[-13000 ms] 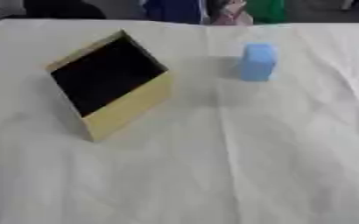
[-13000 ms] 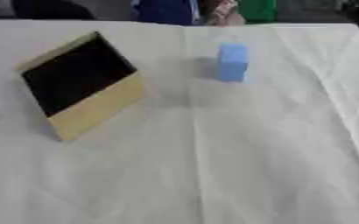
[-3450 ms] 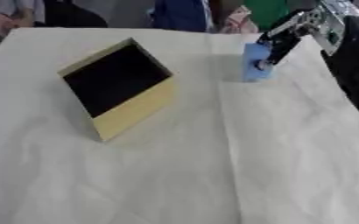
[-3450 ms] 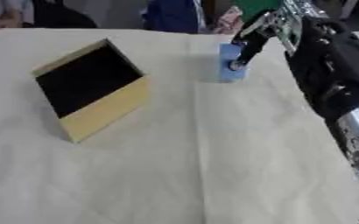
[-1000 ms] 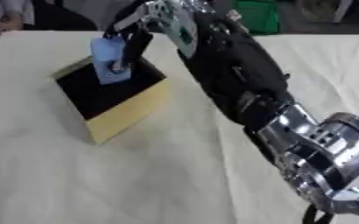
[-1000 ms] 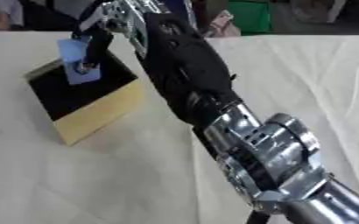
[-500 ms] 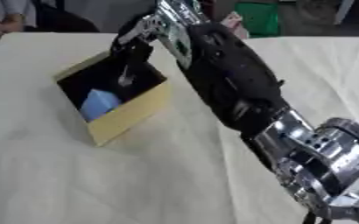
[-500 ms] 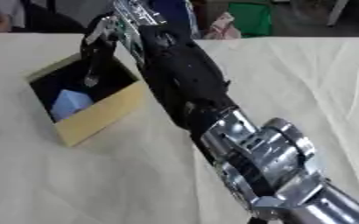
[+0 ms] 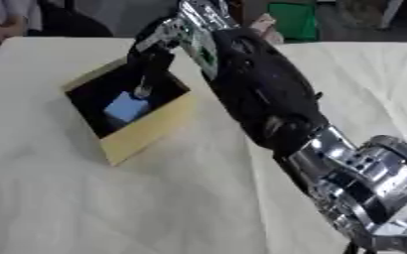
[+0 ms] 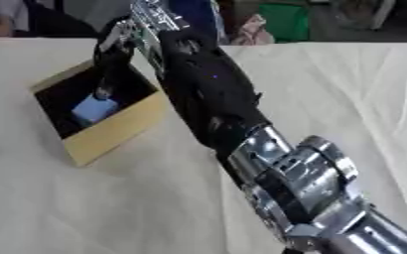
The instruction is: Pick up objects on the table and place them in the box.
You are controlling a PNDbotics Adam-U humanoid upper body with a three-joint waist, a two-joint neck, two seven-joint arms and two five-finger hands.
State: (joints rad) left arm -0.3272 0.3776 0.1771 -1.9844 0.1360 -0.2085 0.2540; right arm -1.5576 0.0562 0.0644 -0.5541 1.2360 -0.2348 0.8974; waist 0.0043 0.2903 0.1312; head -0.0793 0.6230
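Block [image 9: 125, 107], blue: we log it inside the box [image 9: 151, 133], lying on the dark floor near the front wall. Right hand [image 9: 155, 57]: over the box's far side, fingers [image 9: 144, 87] slanting down into the opening with tips just above the block, holding nothing. Left hand: we see none. Risks, as we judge them: fingers catching the box wall on withdrawal and dragging or tipping the box; fingertips nudging the block; forearm [image 9: 259, 94], close over the rim, brushing it.

Soft, even light; overall blur
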